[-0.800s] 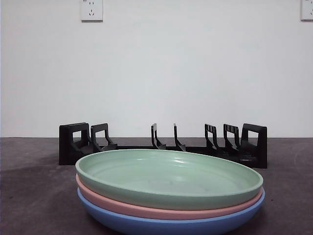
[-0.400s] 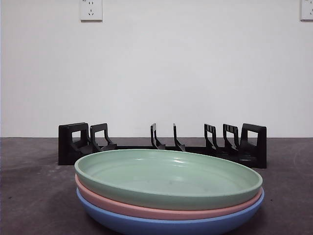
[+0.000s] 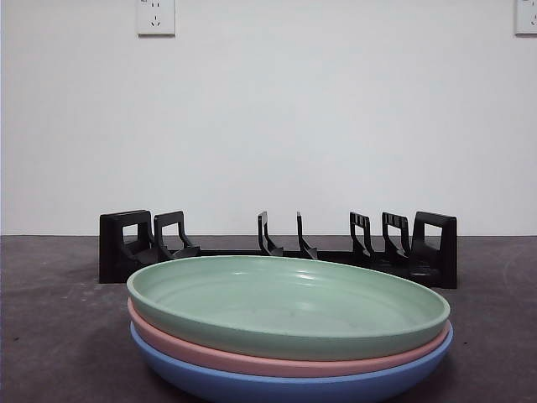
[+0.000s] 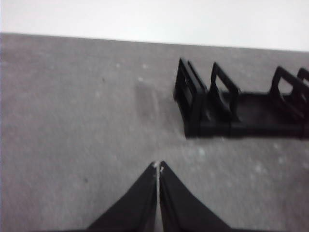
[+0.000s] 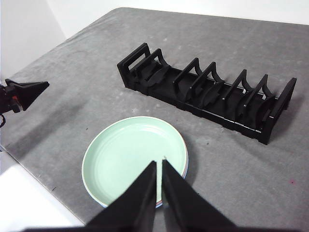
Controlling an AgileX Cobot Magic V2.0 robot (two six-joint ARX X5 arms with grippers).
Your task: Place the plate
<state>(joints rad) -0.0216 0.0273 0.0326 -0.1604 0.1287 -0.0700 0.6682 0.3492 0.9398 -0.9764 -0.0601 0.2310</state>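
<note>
Three plates are stacked at the table's front: a green plate (image 3: 285,304) on top, a pink plate (image 3: 252,359) under it, a blue plate (image 3: 277,386) at the bottom. The green plate also shows in the right wrist view (image 5: 133,159). A black plate rack (image 3: 277,248) stands behind the stack, its slots holding nothing; it also shows in the right wrist view (image 5: 207,92) and partly in the left wrist view (image 4: 231,108). My right gripper (image 5: 159,164) is shut and empty, high above the stack. My left gripper (image 4: 158,168) is shut and empty, over bare table beside one end of the rack.
The grey table (image 3: 50,336) runs back to a white wall with two sockets (image 3: 156,17). The left gripper's tip shows in the right wrist view (image 5: 26,94). The table's front edge runs near the stack in the right wrist view.
</note>
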